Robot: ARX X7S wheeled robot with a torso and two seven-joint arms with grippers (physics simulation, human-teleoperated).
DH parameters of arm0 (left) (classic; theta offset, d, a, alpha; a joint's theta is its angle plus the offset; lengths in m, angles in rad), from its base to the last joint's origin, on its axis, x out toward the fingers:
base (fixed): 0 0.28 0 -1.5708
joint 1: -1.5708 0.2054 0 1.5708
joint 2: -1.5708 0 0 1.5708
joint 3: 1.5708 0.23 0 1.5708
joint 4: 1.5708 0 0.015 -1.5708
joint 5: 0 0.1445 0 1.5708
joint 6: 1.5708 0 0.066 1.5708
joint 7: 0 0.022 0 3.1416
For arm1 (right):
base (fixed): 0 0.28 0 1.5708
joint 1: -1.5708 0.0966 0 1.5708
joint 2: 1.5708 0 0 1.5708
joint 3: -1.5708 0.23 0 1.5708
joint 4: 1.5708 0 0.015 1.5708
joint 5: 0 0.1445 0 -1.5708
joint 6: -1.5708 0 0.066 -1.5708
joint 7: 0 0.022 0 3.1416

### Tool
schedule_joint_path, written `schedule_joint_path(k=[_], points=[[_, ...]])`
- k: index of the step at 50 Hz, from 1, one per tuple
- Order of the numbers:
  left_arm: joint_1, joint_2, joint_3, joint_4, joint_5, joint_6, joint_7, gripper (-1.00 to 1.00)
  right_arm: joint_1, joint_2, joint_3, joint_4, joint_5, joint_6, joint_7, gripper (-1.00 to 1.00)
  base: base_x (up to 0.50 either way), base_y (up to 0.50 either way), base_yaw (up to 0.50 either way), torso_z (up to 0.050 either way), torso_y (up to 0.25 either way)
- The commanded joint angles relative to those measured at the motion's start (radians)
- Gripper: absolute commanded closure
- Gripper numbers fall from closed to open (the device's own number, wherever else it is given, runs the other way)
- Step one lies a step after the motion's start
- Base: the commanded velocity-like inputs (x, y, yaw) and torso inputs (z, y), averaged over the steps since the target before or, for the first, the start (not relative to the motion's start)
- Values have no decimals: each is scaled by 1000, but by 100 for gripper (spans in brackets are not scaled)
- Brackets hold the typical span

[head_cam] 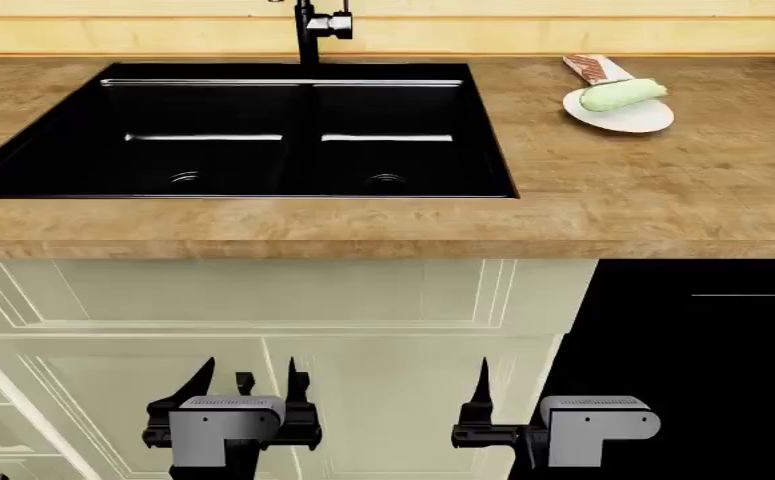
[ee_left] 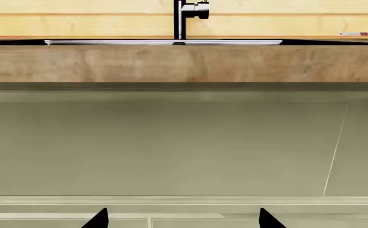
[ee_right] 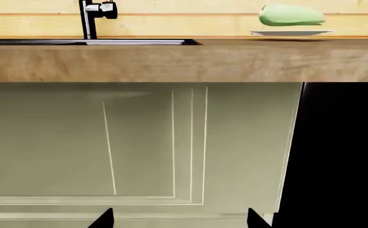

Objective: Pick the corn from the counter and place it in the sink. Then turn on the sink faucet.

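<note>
A: Corn position?
B: Corn lies on its side on a white plate, on the tabletop right of the sink, well apart from it. A brown wrapped chocolate bar sits just behind, one end on the plate rim.

A: Sink and faucet?
B: Black double basin, a ringed drain in each. The sink faucet stands at the back edge, over the divider; its top is cut off by the frame.

A: Arms?
B: Both low, in front of the cream cabinet doors, below the tabletop's front edge. Left gripper: fingers spread apart, nothing between them. Right gripper: in its wrist view two finger tips stand wide apart, empty; the head view shows only one finger clearly.

A: Right of the cabinet?
B: A black panel.
</note>
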State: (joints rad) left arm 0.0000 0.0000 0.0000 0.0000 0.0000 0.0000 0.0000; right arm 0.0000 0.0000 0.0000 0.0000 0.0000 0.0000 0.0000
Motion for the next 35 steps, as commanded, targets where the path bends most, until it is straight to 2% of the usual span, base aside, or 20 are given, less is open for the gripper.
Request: schedule_joint_path(k=[1,6,8,12,13,14,15,17,18,19,20,21,22,25,27,28,29,31,32,35], points=[[0,-16,18,0,-16,0,-18,-100,0,16,-20,0,16,0,20,-100,0,0,0,0,0],[-4,-37,28,38,-44,-44,-41,-100,3,33,-34,-11,26,1,54,-100,0,0,0,0,0],[-32,-51,2,323,-84,-319,-68,-100,57,64,-32,-311,-6,301,64,-100,0,0,0,0,0],[-109,-22,40,305,-65,-304,-161,-100,28,74,-28,-289,40,257,36,-100,0,0,0,0,0],[-25,-7,11,308,-142,-156,-161,-100,82,75,-38,-184,53,316,20,-100,0,0,0,0,0],[-24,-15,17,305,-149,-150,-169,-100,84,76,-39,-182,54,315,21,-100,0,0,0,0,0],[-85,-3,31,155,-208,-117,-222,-100,155,102,-117,-236,-24,396,14,-100,0,0,0,0,0],[-88,-17,47,132,-222,-107,-238,-100,156,103,-119,-239,-21,400,16,-100,0,0,0,0,0],[-205,-8,124,206,-213,-253,-276,-100,149,97,-85,-383,-15,477,37,-100,0,0,0,0,0],[-206,-15,131,209,-220,-255,-286,-100,149,98,-86,-389,-13,482,39,-100,0,0,0,0,0],[-356,-71,146,359,-336,-405,-285,-100,207,109,-5,-539,50,632,22,-100,0,0,0,0,0],[-467,-121,158,449,-335,-555,-303,-100,274,105,44,-603,98,782,12,-100,0,0,0,0,0],[-515,-156,153,496,-360,-705,-303,-100,324,122,54,-648,117,927,-4,-100,0,0,0,0,0],[-579,-164,73,555,-456,-1099,-297,-100,409,150,56,-704,129,1046,-8,-100,0,0,0,0,0],[-579,-164,73,555,-458,-1099,-298,-100,409,151,56,-704,130,1046,-6,-100,0,0,0,0,0],[-729,-170,-66,705,-574,-1249,-319,-100,559,176,77,-733,183,1196,-44,-100,0,0,0,0,0],[-749,-165,-77,741,-584,-1399,-324,-100,699,161,114,-729,212,1341,-67,-100,0,0,0,0,0],[-749,-165,-78,741,-586,-1455,-326,-100,700,161,114,-730,213,1343,-67,-100,0,0,0,0,0],[-864,-217,-91,747,-722,-1570,-427,-100,800,203,115,-698,213,1378,-77,-100,0,0,0,0,0],[-894,-254,-109,717,-910,-1567,-573,-100,802,204,115,-698,215,1380,-76,-100,0,0,0,0,0]])
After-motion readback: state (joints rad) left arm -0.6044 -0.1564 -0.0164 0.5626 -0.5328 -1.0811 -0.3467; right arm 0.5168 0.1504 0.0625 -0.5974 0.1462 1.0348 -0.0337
